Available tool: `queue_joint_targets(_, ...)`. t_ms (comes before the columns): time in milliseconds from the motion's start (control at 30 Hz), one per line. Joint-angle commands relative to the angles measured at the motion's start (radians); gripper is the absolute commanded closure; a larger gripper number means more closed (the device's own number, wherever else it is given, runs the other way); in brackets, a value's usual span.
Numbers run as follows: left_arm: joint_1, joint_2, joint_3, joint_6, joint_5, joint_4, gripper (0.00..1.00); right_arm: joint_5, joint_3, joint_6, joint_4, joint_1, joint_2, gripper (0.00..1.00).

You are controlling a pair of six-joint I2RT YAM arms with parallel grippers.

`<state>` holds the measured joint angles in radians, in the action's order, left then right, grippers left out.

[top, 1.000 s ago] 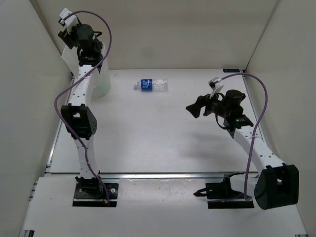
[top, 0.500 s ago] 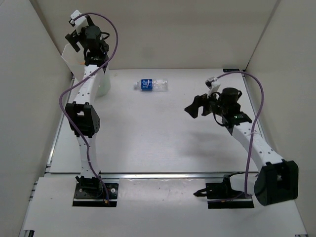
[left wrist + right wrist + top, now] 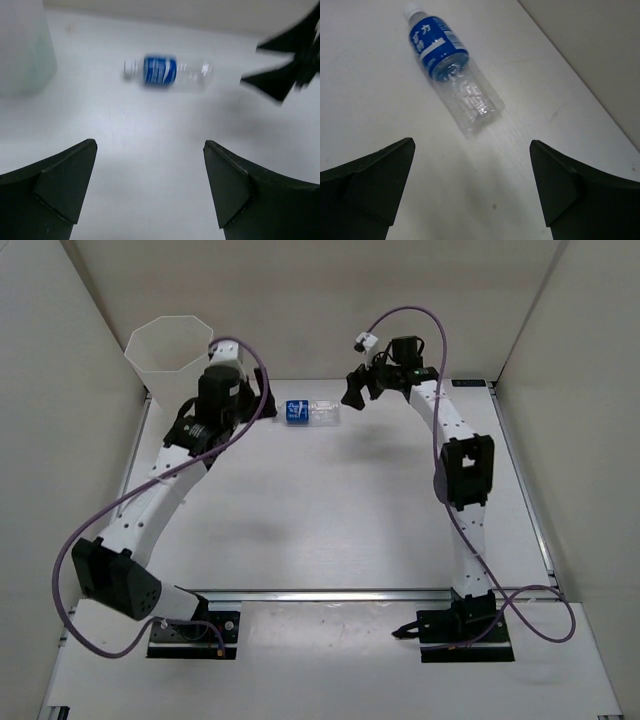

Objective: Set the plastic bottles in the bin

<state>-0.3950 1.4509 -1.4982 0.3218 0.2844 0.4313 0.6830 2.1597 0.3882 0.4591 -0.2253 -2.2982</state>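
Note:
One plastic bottle (image 3: 308,412), clear with a blue label and white cap, lies on its side at the back of the table. It also shows in the left wrist view (image 3: 167,72) and the right wrist view (image 3: 451,70). The bin (image 3: 168,348), tall, white and faceted, stands at the back left corner (image 3: 22,47). My left gripper (image 3: 262,410) hovers just left of the bottle, jaws open and empty (image 3: 150,185). My right gripper (image 3: 352,392) hangs just right of the bottle, also open and empty (image 3: 472,185). What the bin holds is hidden.
White walls close in the table on the left, back and right. The back wall runs close behind the bottle (image 3: 600,60). The right gripper's black fingers (image 3: 285,65) show at the right edge of the left wrist view.
The left arm came down from above the bin to hover over the table beside the bottle, and its jaws opened. The right arm swung from mid-right to the back, next to the bottle, opening wider.

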Motion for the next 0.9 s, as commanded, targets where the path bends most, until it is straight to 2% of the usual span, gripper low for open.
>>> queue_joint_targets(0, 0.071, -0.067, 0.192, 0.106, -0.214, 0.171, 0.01, 0.059, 0.373, 0.1, 0.241, 0.003, -0.2, 0.04)
queue_joint_targets(33, 0.077, -0.082, 0.208, 0.126, -0.227, 0.202, 0.01, 0.067, 0.508, 0.115, 0.284, -0.002, -0.292, 0.03)
queue_joint_targets(100, 0.113, -0.112, 0.301, 0.158, -0.267, 0.199, 0.02, 0.075, 0.636, 0.113, 0.286, -0.005, -0.385, 0.02)
queue_joint_targets(133, 0.125, -0.139, 0.332, 0.175, -0.289, 0.178, 0.01, 0.079, 0.644, 0.107, 0.267, -0.006, -0.412, 0.02)
queue_joint_targets(233, 0.154, -0.15, 0.398, 0.184, -0.349, 0.19, 0.01, 0.096, 0.535, 0.1, 0.17, -0.016, -0.403, 0.01)
queue_joint_targets(367, 0.182, -0.155, 0.437, 0.166, -0.317, 0.222, 0.02, 0.087, 0.387, 0.106, 0.044, -0.045, -0.348, 0.01)
queue_joint_targets(533, 0.235, -0.17, 0.467, 0.161, -0.297, 0.245, 0.02, 0.084, 0.472, 0.123, 0.015, -0.081, -0.423, 0.01)
queue_joint_targets(867, 0.285, -0.188, 0.478, 0.155, -0.254, 0.284, 0.02, -0.013, 0.473, 0.182, -0.054, -0.121, -0.464, 0.01)
